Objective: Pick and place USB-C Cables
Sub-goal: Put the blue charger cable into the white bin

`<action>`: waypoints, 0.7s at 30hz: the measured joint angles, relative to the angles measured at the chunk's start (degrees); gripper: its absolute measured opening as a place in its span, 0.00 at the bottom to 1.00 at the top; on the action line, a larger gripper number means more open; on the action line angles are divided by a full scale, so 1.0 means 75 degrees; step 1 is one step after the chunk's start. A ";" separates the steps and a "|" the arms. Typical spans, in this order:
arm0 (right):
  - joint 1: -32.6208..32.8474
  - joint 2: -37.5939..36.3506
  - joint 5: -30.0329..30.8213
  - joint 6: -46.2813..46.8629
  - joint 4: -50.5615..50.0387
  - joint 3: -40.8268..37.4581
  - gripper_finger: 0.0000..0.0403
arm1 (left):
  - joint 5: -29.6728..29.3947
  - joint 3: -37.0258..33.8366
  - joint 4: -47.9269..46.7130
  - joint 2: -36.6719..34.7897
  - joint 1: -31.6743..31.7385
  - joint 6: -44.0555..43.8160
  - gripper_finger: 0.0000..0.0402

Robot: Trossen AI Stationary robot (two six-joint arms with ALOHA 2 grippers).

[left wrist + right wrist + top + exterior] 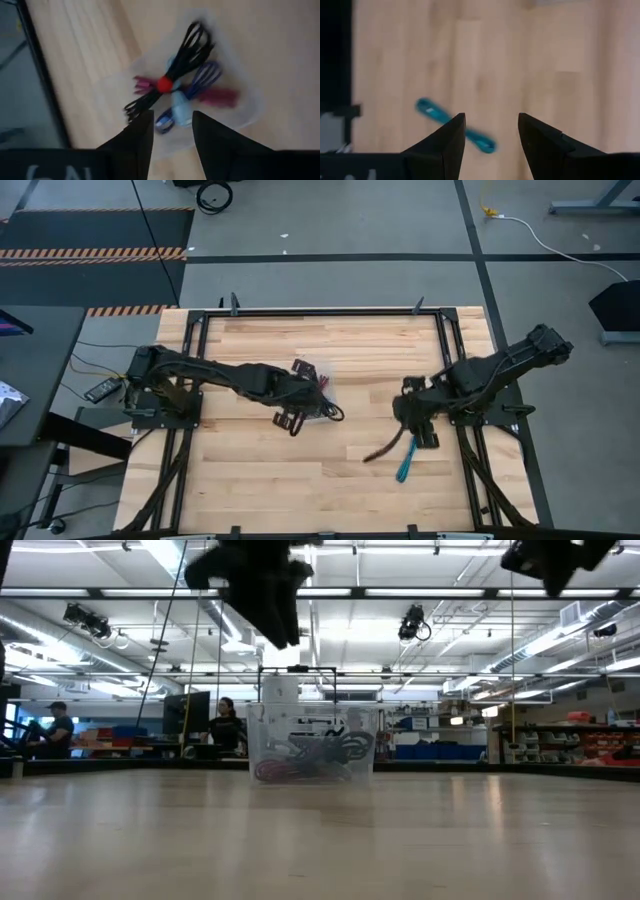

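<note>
A clear container (pixel 311 372) stands mid-table and holds the black-with-red cable (pixel 175 67), maroon cable (pixel 220 96), purple-blue cable (pixel 206 76) and light blue cable (pixel 181 109). My left gripper (pixel 172 116) hovers open above it, seen in the high view (pixel 291 421) over the container's left part. The teal cable (pixel 405 462) shows over the table's right half, near of my right gripper (pixel 418 430). That gripper (pixel 491 117) is open and raised, the teal cable (pixel 432 111) beyond its fingers. The teal cable rests on the wood.
A dark streak (pixel 381 450) runs beside the teal cable. Black frame rails (pixel 320 311) border the wooden table. In the low view the container (pixel 262 740) stands mid-table with both grippers high above. People show in the room behind. Bare wood (pixel 250 480) lies toward the near edge.
</note>
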 joint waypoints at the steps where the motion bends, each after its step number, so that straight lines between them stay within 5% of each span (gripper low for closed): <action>1: 0.0100 0.0000 -0.0215 0.0000 0.0187 -0.0165 0.47 | 0.0139 0.0000 -0.0015 -0.0086 -0.0057 -0.0334 0.34; 8: 0.0799 0.0000 -0.1006 -0.0128 0.1484 -0.1474 0.47 | 0.0896 -0.0003 0.0117 -0.0287 -0.0487 -0.2377 0.31; 12: 0.1082 0.0000 -0.1002 -0.0248 0.2375 -0.2343 0.47 | 0.1687 -0.0249 0.0880 -0.0299 -0.0744 -0.2669 0.31; 21: 0.1378 0.0000 -0.0590 -0.0326 0.3068 -0.3512 0.50 | 0.1714 -0.1008 0.1829 -0.0346 -0.1066 -0.3224 0.31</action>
